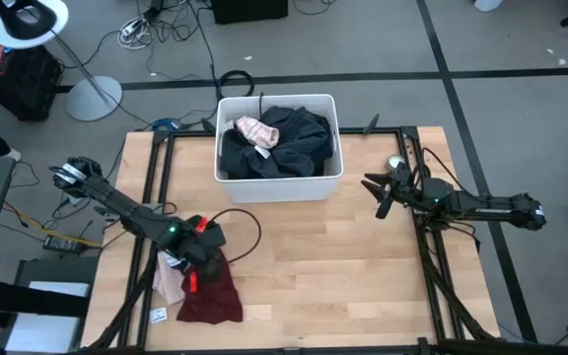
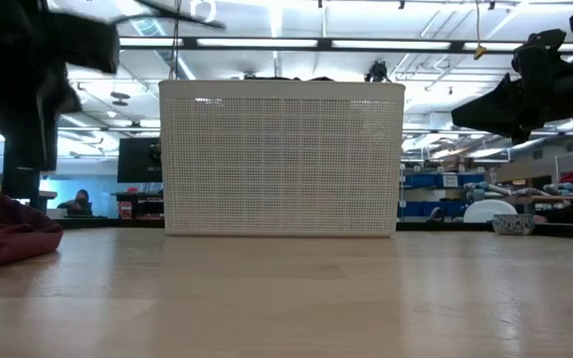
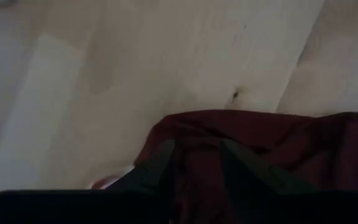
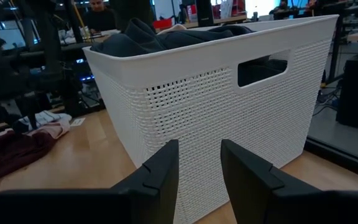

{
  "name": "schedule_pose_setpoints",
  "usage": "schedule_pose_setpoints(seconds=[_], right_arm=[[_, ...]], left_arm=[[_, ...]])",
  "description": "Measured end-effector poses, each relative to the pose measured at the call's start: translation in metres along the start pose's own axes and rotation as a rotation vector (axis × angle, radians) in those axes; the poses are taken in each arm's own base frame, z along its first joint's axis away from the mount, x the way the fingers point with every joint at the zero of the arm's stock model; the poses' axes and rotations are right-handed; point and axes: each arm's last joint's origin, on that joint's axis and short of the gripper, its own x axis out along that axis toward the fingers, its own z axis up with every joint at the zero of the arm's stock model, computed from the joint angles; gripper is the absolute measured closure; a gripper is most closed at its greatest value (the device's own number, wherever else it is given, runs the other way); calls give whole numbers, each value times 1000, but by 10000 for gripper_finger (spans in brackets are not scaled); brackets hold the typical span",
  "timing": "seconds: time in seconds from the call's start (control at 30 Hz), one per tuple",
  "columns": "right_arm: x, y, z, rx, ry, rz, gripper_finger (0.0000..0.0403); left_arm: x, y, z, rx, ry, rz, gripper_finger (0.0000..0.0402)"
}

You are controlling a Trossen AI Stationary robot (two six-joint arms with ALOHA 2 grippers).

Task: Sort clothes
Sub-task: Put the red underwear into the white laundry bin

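Two dark arms flanked a white perforated plastic bin [image 1: 279,179] on the pale wood-plank table [image 1: 363,276]. Crumpled dark teal fabric [image 1: 289,143] and a pink garment [image 1: 256,131] filled the bin. The left gripper [image 1: 197,268] hovered above a soft, wrinkled maroon garment [image 1: 215,294] near the table's front-left edge, fingers parted, fabric below them. The right gripper [image 4: 199,165] hovered beside the bin's right wall, part-open and empty, bare wood below.

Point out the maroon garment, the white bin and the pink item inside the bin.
maroon garment [image 1: 213,294]: high view, middle of the crumpled cloth.
white bin [image 1: 278,183]: high view, near rim.
pink item [image 1: 256,131]: high view, middle of the bundle on the dark clothes.
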Motion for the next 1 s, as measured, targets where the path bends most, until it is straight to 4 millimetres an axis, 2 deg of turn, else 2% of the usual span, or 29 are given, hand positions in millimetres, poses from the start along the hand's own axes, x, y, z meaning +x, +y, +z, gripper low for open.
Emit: schedule_pose_setpoints(seconds=[0.2,0.4,0.47,0.53,0.6,0.63,0.83,1.0], right_arm=[[0,0,0,0,-1,0,282],[0,0,0,0,-1,0,282],[0,0,0,2,-4,1,282],[0,0,0,1,-3,0,282],[0,0,0,2,-5,0,282],[0,0,0,2,-4,1,282],[0,0,0,2,-4,1,282],[0,0,0,1,-4,1,282]], left_arm=[[37,13,-17,-2,68,-82,270],[57,23,-32,-1,87,-112,273],[59,24,-34,-2,84,-122,288],[59,24,-34,-3,91,-126,326],[56,21,-32,-1,101,-146,375],[54,19,-30,1,102,-158,387],[29,2,-7,-7,47,-199,398],[-8,-11,17,-12,-21,-171,400]])
